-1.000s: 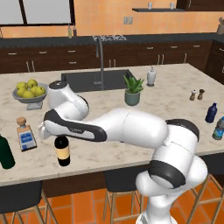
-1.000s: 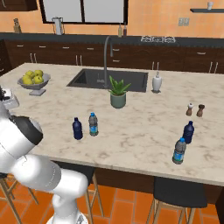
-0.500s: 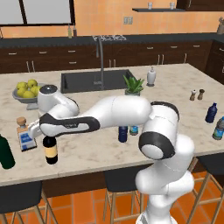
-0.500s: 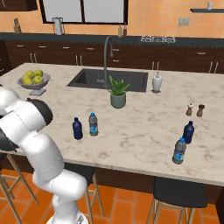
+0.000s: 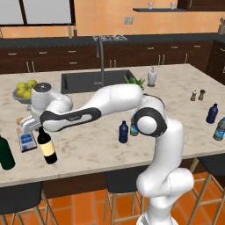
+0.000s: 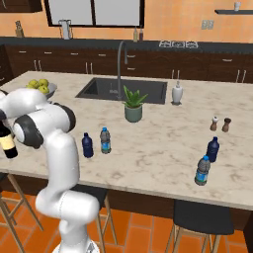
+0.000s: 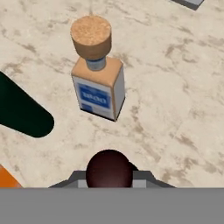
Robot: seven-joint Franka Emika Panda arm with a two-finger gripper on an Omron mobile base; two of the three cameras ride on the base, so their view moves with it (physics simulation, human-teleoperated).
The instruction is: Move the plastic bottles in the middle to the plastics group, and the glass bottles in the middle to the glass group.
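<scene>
The end effector (image 5: 38, 128) is clamped on the neck of the wine bottle (image 5: 47, 147), which is tilted at the table's (image 5: 88, 145) left end, near the square clear bottle (image 7: 97, 83) with its cork stopper and the dark green bottle (image 5: 6, 153). The bowl (image 5: 22, 97) holds yellow-green fruit. Mid-table stand the dark blue bottle (image 5: 124, 132) and the clear blue-capped bottle (image 6: 105, 140), side by side.

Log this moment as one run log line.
gripper: shut on wine bottle | near: square clear bottle, dark green bottle | middle: two small bottles waiting
</scene>
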